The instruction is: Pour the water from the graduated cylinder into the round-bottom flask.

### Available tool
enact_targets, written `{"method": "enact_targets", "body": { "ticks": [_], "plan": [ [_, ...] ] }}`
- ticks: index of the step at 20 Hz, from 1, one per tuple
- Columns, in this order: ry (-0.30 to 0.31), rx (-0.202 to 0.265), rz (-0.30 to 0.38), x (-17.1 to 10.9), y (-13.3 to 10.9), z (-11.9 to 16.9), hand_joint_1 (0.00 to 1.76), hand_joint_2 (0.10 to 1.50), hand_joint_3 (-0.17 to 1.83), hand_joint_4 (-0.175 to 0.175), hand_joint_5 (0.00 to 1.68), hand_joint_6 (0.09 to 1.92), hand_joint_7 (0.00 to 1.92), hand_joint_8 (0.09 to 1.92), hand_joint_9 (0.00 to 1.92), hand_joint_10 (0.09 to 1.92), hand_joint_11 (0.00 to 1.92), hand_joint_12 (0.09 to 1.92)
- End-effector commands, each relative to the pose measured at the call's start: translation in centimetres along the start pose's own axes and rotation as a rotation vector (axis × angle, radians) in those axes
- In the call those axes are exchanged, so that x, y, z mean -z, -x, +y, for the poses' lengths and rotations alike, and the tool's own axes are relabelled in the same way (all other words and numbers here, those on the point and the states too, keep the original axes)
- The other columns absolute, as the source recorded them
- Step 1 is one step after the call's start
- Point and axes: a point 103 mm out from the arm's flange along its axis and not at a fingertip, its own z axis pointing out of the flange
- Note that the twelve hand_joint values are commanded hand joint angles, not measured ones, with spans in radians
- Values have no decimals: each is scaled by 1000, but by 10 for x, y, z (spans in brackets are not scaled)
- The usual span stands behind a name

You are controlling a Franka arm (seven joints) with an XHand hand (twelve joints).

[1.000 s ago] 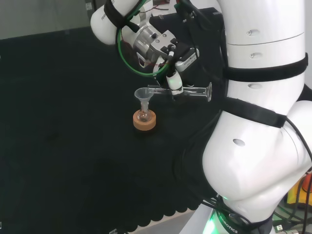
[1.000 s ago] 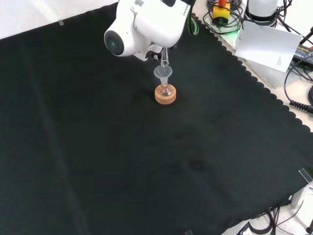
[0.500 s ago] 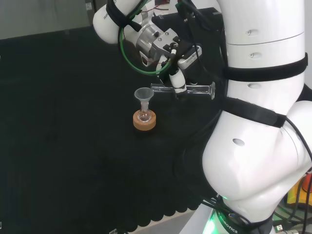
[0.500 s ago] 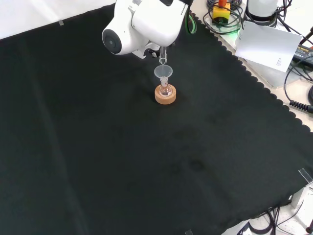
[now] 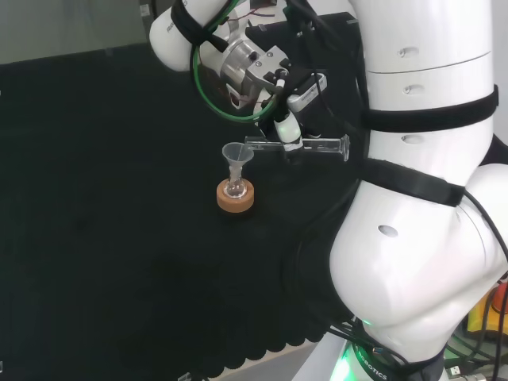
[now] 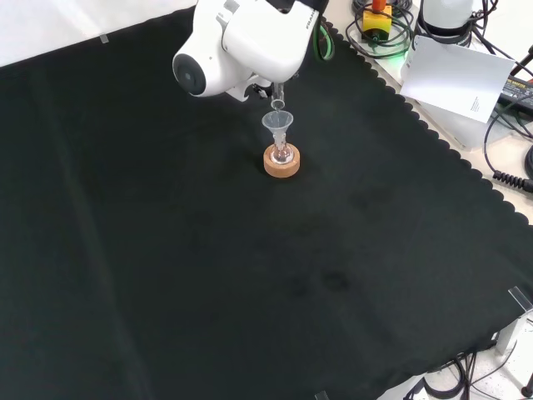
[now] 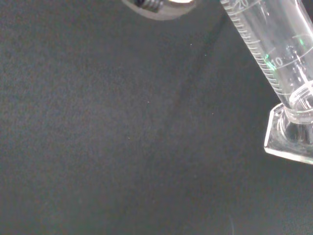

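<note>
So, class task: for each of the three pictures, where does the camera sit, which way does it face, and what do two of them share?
Head view: behind and above the base, facing the bench; white arm links right, hand holding the graduated cylinder.
Front view: opposite the arm, looking down on the black cloth; a white link shows on top.
Wrist view: at the wrist, facing the cloth.
Shared: head and front both show the funnel and cork ring.

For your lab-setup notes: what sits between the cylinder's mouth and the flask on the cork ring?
A clear funnel, seated in the round-bottom flask, in the head view; the graduated cylinder lies level beside its rim.
</note>
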Motion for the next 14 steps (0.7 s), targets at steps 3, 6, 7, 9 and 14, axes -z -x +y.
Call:
{"method": "enact_targets", "body": {
  "ticks": [3, 6, 7, 9, 14],
  "plan": [
    [-25, -5, -8, 0, 3, -1, 1262, 1110, 2, -175, 973, 1009, 1015, 988, 1511, 87, 1289, 725],
    [-38, -23, -2, 0, 4, -2, 1262, 1110, 2, -175, 973, 1010, 1014, 989, 1511, 87, 1289, 724],
    [-40, -26, -4, 1, 3, -2, 1262, 1111, 2, -175, 973, 1010, 1014, 989, 1511, 87, 1289, 724],
    [-41, -26, -5, 4, -2, -1, 1262, 1111, 1, -175, 973, 1010, 1014, 990, 1511, 87, 1289, 724],
    [-26, -8, -13, 1, 5, -4, 1262, 1111, 1, -175, 972, 1011, 1013, 991, 1511, 87, 1288, 724]
  ]
}}
